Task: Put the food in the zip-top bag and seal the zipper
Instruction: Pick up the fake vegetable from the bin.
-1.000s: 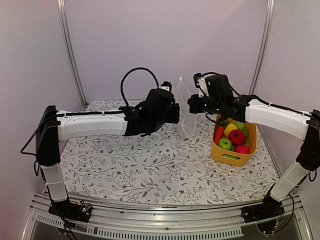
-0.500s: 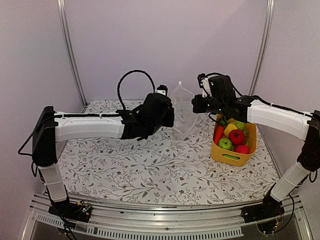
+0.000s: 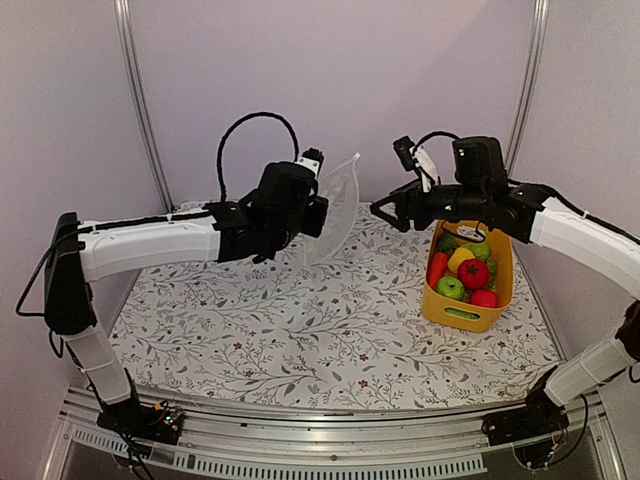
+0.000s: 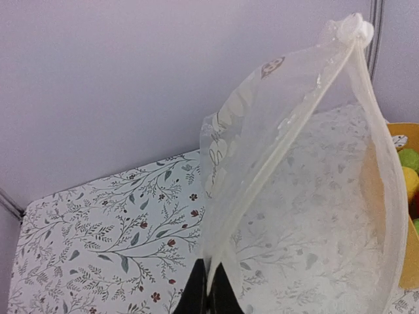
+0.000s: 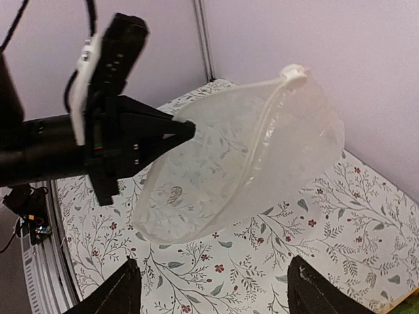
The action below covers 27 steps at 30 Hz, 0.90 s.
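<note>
Left gripper [image 3: 320, 208] pinches the bag [image 3: 340, 198] at its mouth edge, aloft. Right gripper [image 3: 385, 212] stands spread wide, apart from the bag. Food [image 3: 466, 270] lies in the bin [image 3: 462, 318].

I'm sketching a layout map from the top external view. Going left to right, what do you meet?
In order: left hand → zip-top bag that it pinches → right hand, open → yellow bin holding the food.

Soft, even, bright light; faint shadows, sharp focus, no glare.
</note>
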Each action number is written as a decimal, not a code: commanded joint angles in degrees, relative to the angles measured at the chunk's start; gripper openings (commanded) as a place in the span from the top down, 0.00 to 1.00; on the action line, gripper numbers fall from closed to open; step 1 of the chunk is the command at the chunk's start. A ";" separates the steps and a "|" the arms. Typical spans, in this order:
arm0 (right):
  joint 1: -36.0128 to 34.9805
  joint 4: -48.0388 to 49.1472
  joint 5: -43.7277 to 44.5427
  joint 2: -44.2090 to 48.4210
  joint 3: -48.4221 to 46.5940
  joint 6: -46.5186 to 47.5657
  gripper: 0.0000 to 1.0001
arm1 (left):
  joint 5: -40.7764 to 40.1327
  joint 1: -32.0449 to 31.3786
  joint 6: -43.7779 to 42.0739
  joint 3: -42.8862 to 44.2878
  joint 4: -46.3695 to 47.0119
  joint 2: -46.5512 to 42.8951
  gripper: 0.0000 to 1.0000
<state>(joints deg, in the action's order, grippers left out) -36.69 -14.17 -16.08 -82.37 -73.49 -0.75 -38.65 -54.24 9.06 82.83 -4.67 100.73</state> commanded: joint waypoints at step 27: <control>24.95 -18.91 14.58 3.68 11.84 20.30 0.06 | 19.71 4.67 -10.03 -7.17 -10.89 -6.17 1.00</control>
<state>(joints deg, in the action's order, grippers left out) -12.29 -31.35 -6.09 -76.64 -62.37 19.38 -24.93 -49.60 -4.91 78.04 -16.78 96.95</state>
